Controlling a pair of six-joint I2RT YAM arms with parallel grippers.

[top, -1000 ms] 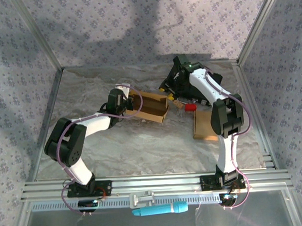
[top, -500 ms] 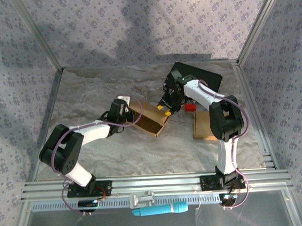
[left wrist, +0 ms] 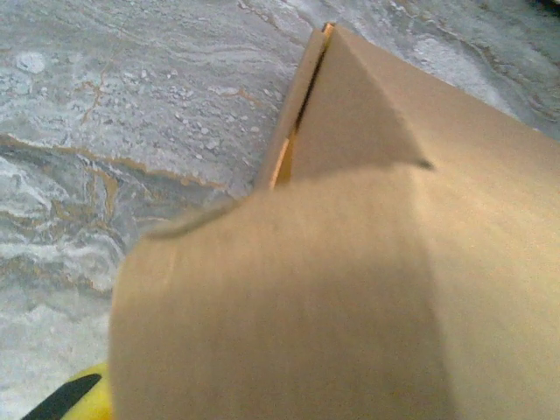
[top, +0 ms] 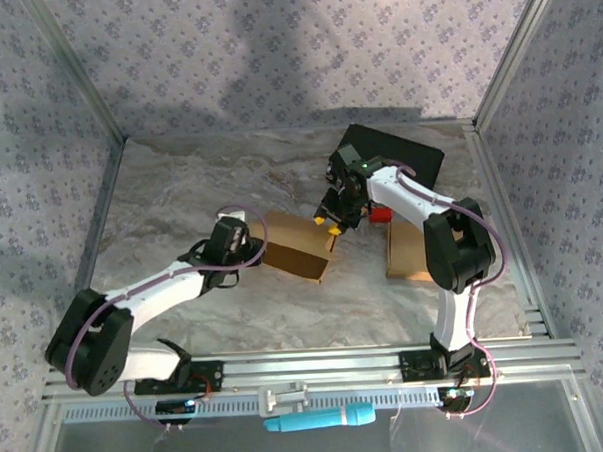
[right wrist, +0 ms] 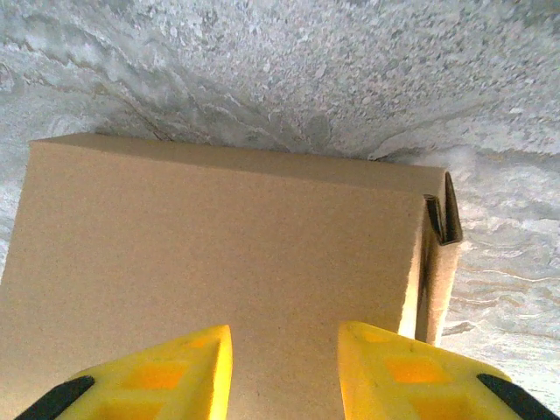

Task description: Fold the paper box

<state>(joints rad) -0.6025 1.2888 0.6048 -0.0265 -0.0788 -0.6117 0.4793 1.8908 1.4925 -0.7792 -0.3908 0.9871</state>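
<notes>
Now central on table (top: 180,191): paper box (top: 298,254).
Right claw (right wrist: 284,354) parted, box at its 12 o'clock; left claw (top: 245,244) at box's 9 o'clock, grip untellable; tucked flap (right wrist: 442,214) plain from right wrist.

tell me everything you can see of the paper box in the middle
The paper box is plain brown cardboard, partly folded into an open tray with raised walls, lying askew mid-table on the marbled table. One wall end shows doubled layers. The left gripper sits at its left end, the right gripper, open, over its far right corner; contact can't be told.
</notes>
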